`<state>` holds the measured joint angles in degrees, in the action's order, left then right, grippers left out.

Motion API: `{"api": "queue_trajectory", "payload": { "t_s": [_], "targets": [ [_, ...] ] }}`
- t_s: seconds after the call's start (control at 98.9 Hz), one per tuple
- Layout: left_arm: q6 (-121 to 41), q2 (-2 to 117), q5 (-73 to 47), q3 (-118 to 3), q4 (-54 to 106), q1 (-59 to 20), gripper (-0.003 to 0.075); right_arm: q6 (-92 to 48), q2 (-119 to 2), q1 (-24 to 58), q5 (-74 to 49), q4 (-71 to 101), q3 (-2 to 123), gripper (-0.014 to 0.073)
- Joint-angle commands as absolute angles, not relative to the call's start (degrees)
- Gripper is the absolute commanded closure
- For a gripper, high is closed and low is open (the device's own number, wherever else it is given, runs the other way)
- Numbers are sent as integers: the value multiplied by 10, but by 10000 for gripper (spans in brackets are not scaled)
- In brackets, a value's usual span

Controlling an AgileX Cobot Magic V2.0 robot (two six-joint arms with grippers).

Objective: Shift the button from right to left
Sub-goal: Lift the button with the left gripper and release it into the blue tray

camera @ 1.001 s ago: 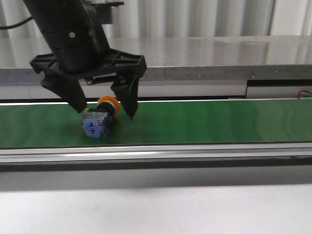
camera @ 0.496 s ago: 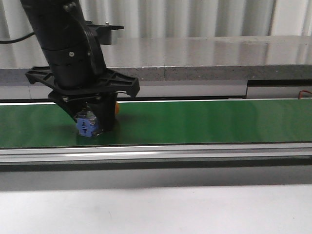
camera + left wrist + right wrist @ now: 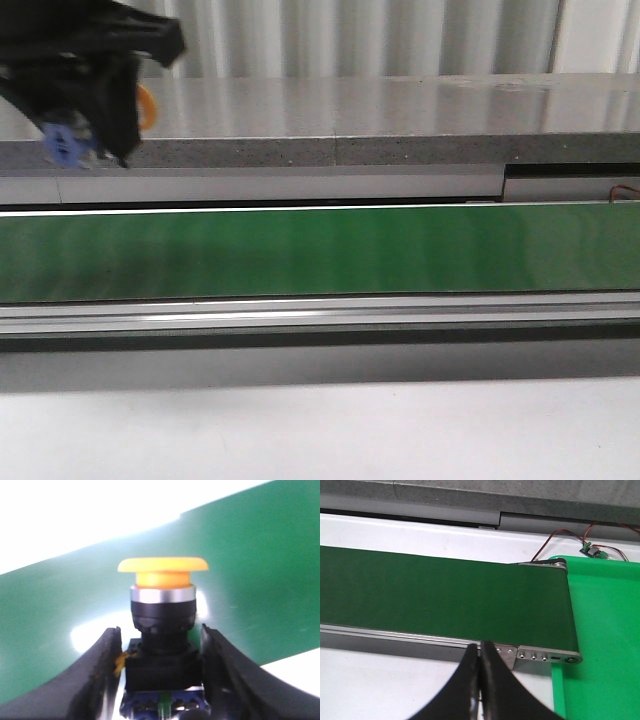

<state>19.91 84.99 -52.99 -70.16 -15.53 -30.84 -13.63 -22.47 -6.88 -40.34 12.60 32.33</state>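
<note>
The button (image 3: pixel 163 630) has a yellow-orange head, black collar and blue body with a green detail. My left gripper (image 3: pixel 161 680) is shut on its body, a finger on each side. In the front view the left gripper (image 3: pixel 85 120) holds the button (image 3: pixel 68 146) high at the far left, well above the green belt (image 3: pixel 330 250); the orange head pokes out behind the fingers. My right gripper (image 3: pixel 480 680) is shut and empty, above the white table near the belt's front rail. It does not show in the front view.
The green conveyor belt (image 3: pixel 445 595) runs across the table with a metal front rail (image 3: pixel 320 318). A bright green tray (image 3: pixel 605 640) sits past the belt's end in the right wrist view. A grey ledge (image 3: pixel 400 120) and loose wires (image 3: pixel 570 542) lie behind the belt.
My left gripper closed on the button on the belt, then lifted it up and to the left, off the belt.
</note>
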Motion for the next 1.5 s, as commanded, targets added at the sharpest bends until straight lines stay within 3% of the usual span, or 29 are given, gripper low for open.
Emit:
{"api": "queue_trajectory", "payload": {
  "t_s": [0.0, 0.223, 0.415, 0.597, 1.133, 1.487],
  "targets": [
    [204, 784, -537, -689, -190, -266, 740, -140, -226, -70, -366, 134, 338, 661],
    [176, 719, -519, -606, -201, -91, 740, -140, -226, -70, -366, 134, 338, 661],
    [127, 724, -453, -560, -154, 62, 740, -140, -226, -70, -366, 134, 338, 661],
    [92, 762, -406, -561, -103, 154, 740, -140, -226, -70, -366, 134, 338, 661],
    [92, 945, -329, -630, -131, 179, 740, -140, -226, -70, -366, 134, 338, 661],
    [77, 1004, -297, -632, -130, 179, 740, -140, -226, -70, -366, 134, 338, 661]
  ]
}}
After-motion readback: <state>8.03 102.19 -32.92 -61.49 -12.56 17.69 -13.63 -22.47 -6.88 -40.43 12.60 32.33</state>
